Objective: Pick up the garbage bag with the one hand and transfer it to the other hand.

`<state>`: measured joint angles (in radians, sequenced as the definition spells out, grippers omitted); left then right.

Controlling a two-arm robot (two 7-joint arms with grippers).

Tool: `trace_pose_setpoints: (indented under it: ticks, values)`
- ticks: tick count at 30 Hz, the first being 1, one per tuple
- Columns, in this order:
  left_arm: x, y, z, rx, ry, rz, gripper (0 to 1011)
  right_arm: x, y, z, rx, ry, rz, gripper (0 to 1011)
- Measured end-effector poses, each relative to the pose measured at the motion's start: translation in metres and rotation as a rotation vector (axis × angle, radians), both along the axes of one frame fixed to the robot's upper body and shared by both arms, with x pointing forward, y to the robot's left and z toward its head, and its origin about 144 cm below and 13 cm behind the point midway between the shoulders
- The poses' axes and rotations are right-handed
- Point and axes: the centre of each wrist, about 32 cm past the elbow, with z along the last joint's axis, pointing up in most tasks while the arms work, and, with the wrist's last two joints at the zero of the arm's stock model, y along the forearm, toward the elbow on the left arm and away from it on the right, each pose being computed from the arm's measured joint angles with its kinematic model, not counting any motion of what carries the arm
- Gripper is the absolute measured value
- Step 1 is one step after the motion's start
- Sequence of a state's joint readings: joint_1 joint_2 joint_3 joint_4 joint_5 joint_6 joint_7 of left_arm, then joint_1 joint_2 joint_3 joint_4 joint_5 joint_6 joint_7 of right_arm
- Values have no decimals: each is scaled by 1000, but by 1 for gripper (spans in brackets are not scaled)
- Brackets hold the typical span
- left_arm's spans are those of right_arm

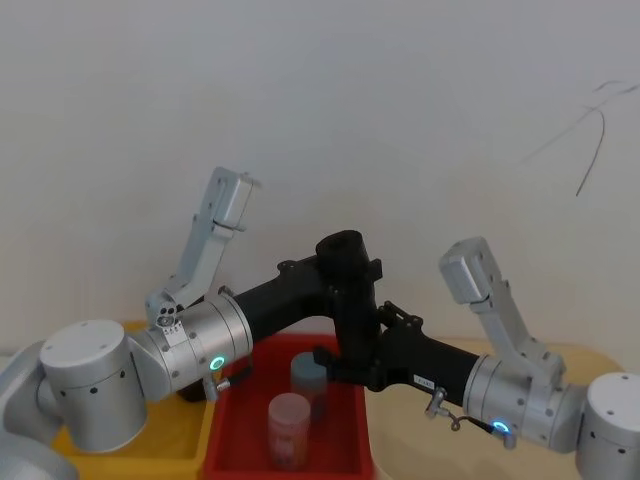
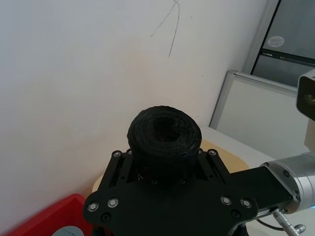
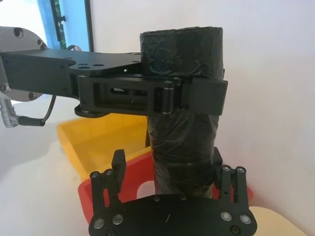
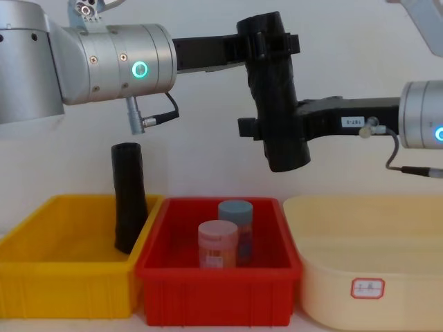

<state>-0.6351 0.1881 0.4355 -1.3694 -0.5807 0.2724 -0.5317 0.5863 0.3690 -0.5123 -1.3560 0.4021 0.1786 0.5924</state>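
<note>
white wall [image 1: 400, 100] behind; left gripper [image 4: 272, 45] clamped on garbage bag [image 4: 280, 97], right gripper [image 3: 167, 161] open around lower end

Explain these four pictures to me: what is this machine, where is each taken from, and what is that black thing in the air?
It is a two-armed robot; each arm ends in a black two-fingered end effector. One picture looks down from its head, one looks across from its chest, and two come from cameras on its wrists. The black thing is a rolled garbage bag, roughly upright in the air. The left end effector is clamped round its upper part; the right end effector straddles its lower part, fingers open, one standing clear of the roll. Below: a yellow bin holding a second black roll, a red bin with a pink-lidded jar and a blue-lidded jar, and a cream tub.
</note>
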Motion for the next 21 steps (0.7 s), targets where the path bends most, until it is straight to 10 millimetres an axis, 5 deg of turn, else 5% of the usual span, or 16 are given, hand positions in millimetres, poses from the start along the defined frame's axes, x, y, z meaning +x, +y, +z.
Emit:
trace_pose_setpoints:
  ticks: [13,21]
  values:
    - [0,0,0,0,0,0,440,8,7,-4,16,7,13,1000]
    - [0,0,0,0,0,0,440,10,9,-5,21,8,16,828]
